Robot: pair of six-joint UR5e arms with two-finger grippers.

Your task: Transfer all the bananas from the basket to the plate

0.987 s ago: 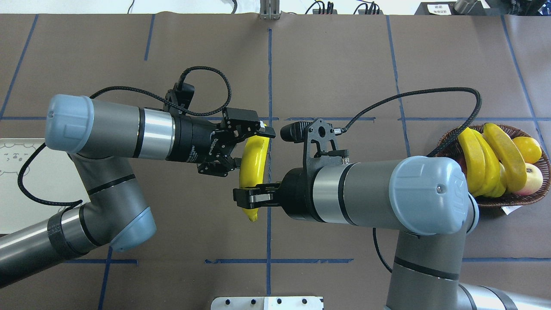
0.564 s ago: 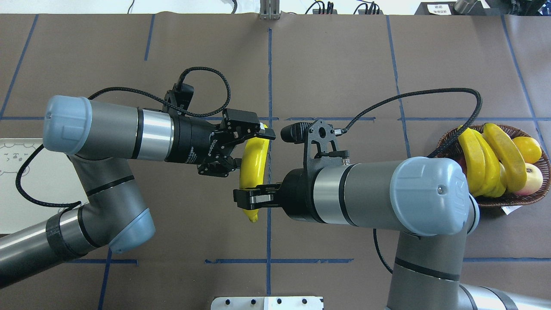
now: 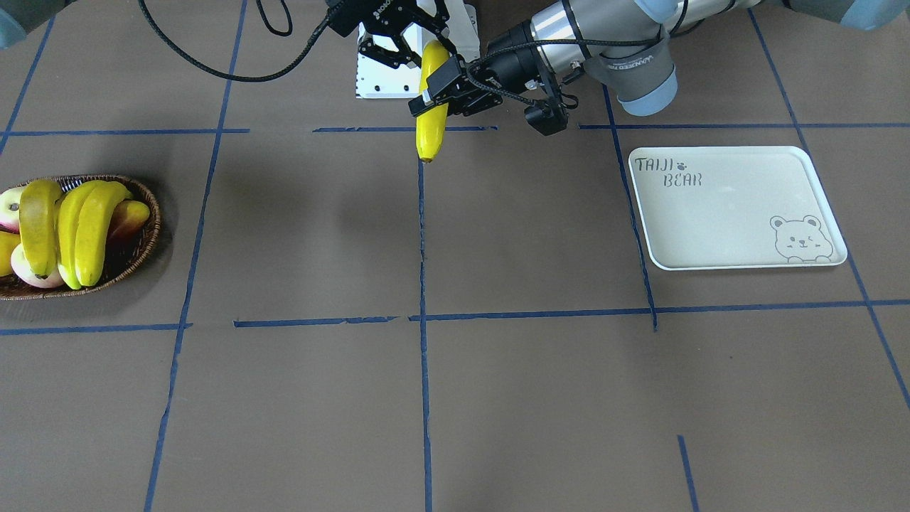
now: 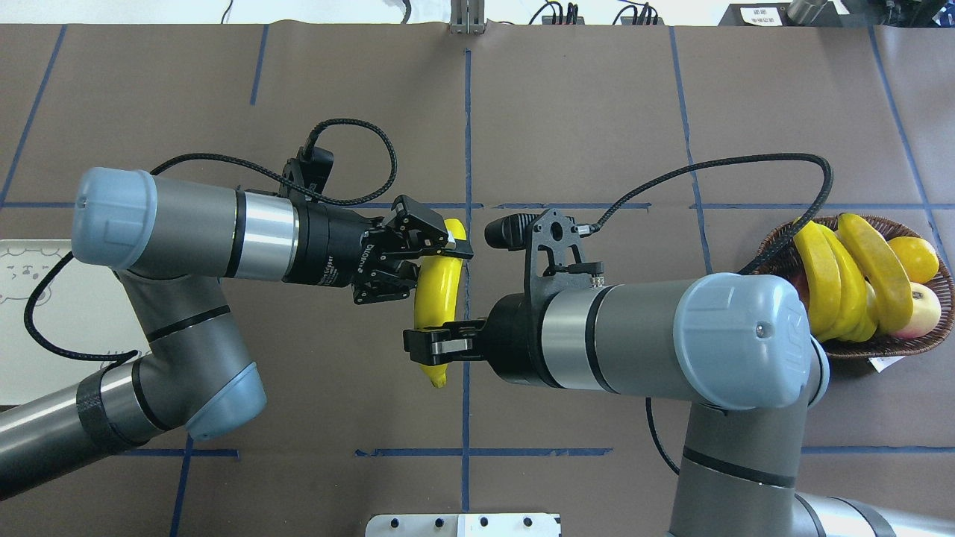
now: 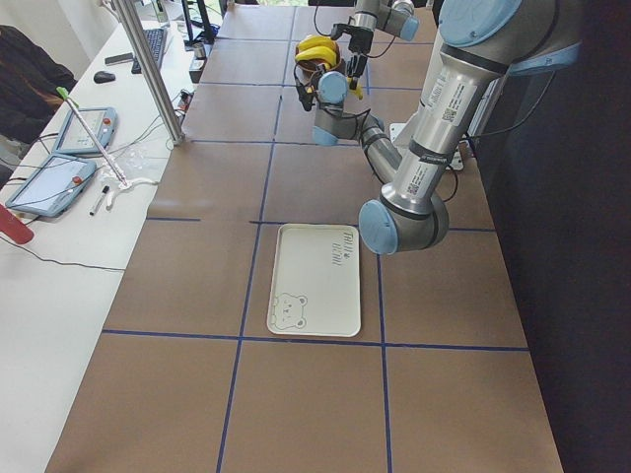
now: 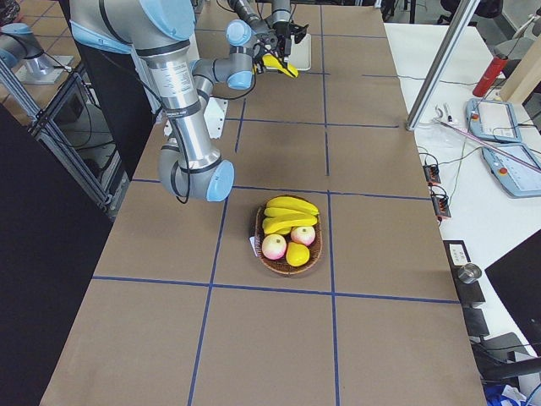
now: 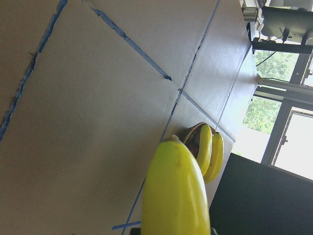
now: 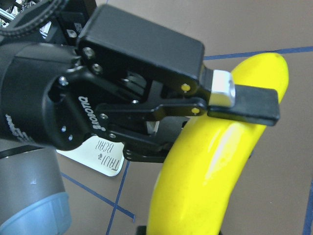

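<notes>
Our right end effector (image 4: 433, 347) is clamped on the held banana (image 4: 439, 291) close to its lower tip, just below the middle of the overhead view. This banana runs up and down the overhead frame along the central blue tape line and is held clear of the bench (image 3: 498, 398).

At its upper end we see the left end effector (image 4: 436, 270) reaching in from the frame's left, with its fingers on either side of the fruit. In the right wrist view one finger (image 8: 244, 105) lies flat against the banana's skin near the tip. The other finger is hidden behind the fruit, so we cannot tell whether this end effector has gripped the banana or only brackets it.

At the right edge of the overhead frame sits the basket (image 4: 906, 344), partly covered by the right arm's elbow. We count three bananas (image 4: 821, 283) in it, lying side by side and leaning over the rim on the side towards the arms. Some other fruit (image 4: 914, 257), round and yellow or reddish, is packed beside them.

In the front-facing view the plate (image 3: 725, 213) lies at the right, flat on the bench, with its lettering at the top left corner and the bear at the bottom right. It is well apart from the basket at the far left of that frame, and nothing lies on it.
</notes>
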